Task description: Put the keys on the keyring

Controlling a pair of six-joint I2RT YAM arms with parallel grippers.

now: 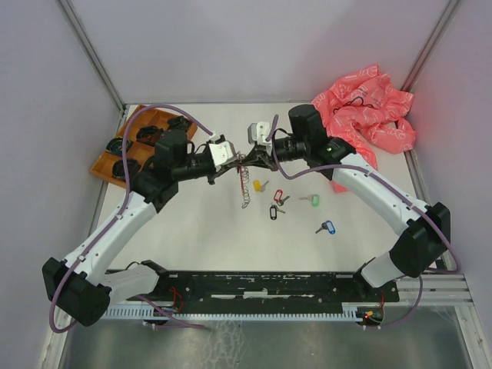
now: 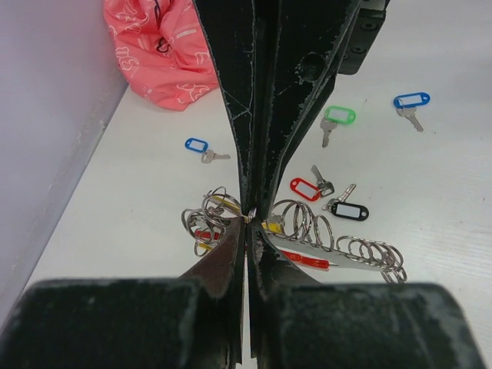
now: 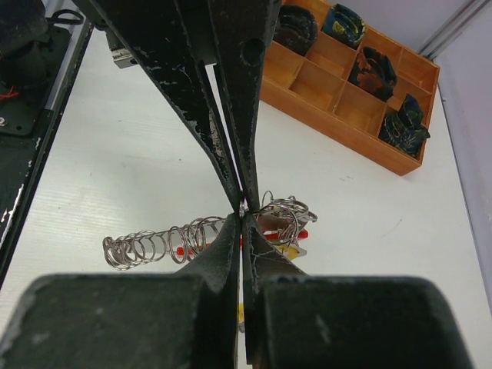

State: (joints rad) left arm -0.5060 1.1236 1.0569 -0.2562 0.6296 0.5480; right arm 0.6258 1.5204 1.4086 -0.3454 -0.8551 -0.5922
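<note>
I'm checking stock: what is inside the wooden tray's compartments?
The wooden tray holds dark coiled items in several compartments; others show bare wood. In the top view the left arm hides part of it.

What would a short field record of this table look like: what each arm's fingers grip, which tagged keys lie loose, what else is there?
left fingers: shut on the silvery metal keyring with a red and yellow piece
right fingers: shut on the same keyring, tips meeting the left's
loose on white table: small silver metal keys, each with a plastic tag: red-tagged key, dark-tagged key, green-tagged key, blue-tagged key, second blue-tagged key
yellow-tagged key: beside keyring; attached or not, cannot tell
also present: orange wooden compartment tray, crumpled pink plastic bag
</note>
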